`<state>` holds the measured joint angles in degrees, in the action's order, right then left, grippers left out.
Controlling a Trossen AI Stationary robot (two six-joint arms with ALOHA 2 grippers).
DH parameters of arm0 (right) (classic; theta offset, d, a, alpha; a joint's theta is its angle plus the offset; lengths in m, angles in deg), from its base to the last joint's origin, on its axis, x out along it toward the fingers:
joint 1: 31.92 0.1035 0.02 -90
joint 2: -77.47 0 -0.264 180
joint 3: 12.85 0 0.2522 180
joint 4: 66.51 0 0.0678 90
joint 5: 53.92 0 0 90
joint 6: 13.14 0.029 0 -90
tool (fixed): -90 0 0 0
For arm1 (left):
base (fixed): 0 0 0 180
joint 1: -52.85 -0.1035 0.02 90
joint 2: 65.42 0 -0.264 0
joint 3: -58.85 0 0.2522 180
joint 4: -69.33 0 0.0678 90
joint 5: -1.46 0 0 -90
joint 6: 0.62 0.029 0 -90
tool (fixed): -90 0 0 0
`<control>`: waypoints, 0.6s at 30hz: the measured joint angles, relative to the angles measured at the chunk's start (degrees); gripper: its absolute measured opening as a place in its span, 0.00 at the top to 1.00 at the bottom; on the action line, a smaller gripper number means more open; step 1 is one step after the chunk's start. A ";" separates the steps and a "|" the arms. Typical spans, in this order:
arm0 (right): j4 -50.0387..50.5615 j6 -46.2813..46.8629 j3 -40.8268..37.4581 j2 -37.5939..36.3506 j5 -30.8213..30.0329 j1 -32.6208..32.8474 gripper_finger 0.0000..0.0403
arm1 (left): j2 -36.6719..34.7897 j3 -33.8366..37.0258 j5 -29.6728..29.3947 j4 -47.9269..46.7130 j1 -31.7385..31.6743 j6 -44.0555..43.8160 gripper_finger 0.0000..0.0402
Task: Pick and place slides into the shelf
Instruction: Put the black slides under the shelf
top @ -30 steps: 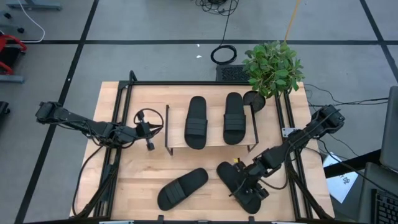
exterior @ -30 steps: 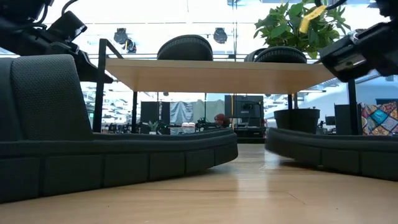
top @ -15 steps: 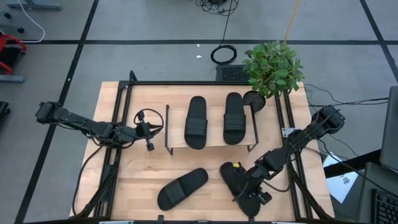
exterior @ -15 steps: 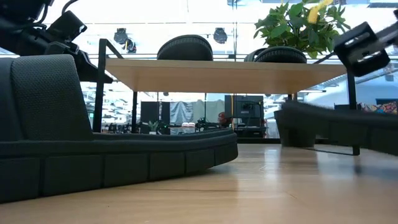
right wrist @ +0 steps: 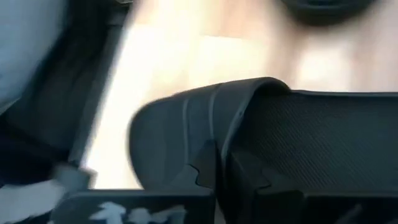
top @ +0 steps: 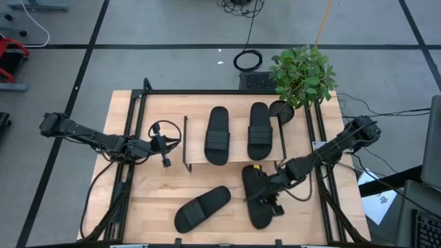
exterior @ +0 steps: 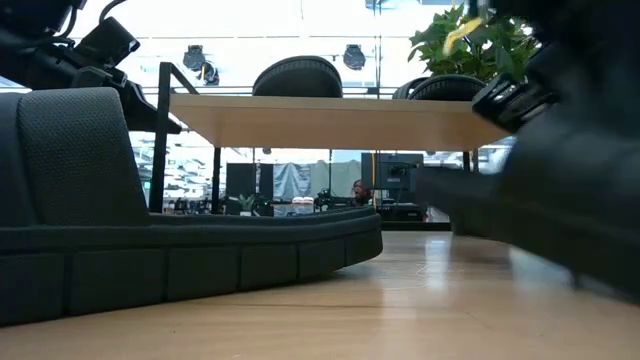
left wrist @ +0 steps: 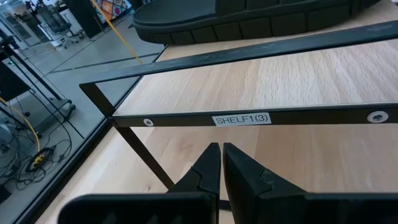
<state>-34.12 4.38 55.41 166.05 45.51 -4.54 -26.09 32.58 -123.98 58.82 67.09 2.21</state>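
Black slide clamped, right gripper low

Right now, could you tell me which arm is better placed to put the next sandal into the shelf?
Right. The right gripper is shut on a sandal just in front of the shelf. The left gripper waits shut beside the shelf's left end, holding nothing.

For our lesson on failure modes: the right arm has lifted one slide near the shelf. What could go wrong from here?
1. The right end effector pinches the held slide only by its strap, so the slide may swing or slip.
2. The held slide is close to the shelf and its black leg, and could knock it.
3. Both top spots hold slides, so it must fit underneath; the loose slide lies nearby.
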 joint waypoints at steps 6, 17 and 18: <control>1.34 -0.18 0.04 -0.02 -1.98 -4.27 0.99 | -0.02 0.00 0.00 0.00 -0.02 -0.11 0.95; 0.72 -3.83 0.00 -0.98 -1.69 -5.25 0.71 | -0.02 0.02 0.00 -0.02 -0.02 -0.11 0.95; 0.50 -3.69 0.00 -1.41 -1.64 -5.25 0.67 | -0.02 0.02 0.00 -0.02 -0.02 -0.11 0.95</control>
<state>-33.62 0.70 55.41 164.64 43.87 -9.79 -26.11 32.60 -123.98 58.79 67.07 2.10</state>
